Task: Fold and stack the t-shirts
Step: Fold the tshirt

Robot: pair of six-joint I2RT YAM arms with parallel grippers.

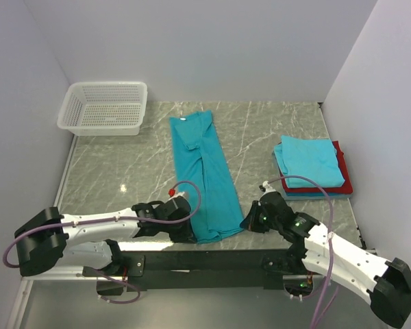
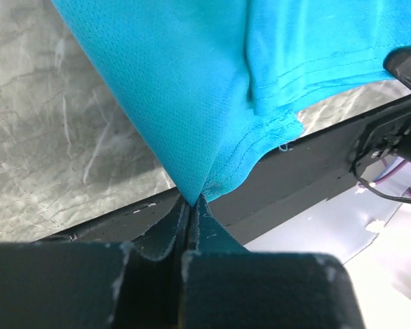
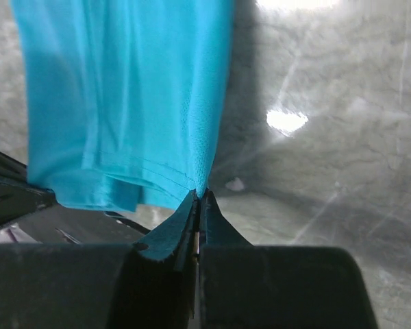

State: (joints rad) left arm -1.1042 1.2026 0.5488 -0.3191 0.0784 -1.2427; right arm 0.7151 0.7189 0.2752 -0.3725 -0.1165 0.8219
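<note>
A teal t-shirt (image 1: 204, 175), folded lengthwise into a long strip, lies down the middle of the table. My left gripper (image 1: 190, 232) is shut on its near left hem corner; in the left wrist view the gripper (image 2: 190, 201) pinches the cloth (image 2: 192, 103). My right gripper (image 1: 249, 223) is shut on the near right hem corner; in the right wrist view the gripper (image 3: 200, 196) pinches the shirt (image 3: 123, 103). At the right lies a stack of folded t-shirts (image 1: 309, 159): light teal on top, red (image 1: 345, 179) under it, and a blue edge at the bottom.
A white mesh basket (image 1: 75, 113) stands at the far left corner. White walls close the table on three sides. The black base rail (image 1: 205, 260) runs along the near edge. Marble table surface (image 1: 123, 164) shows between the basket and the shirt.
</note>
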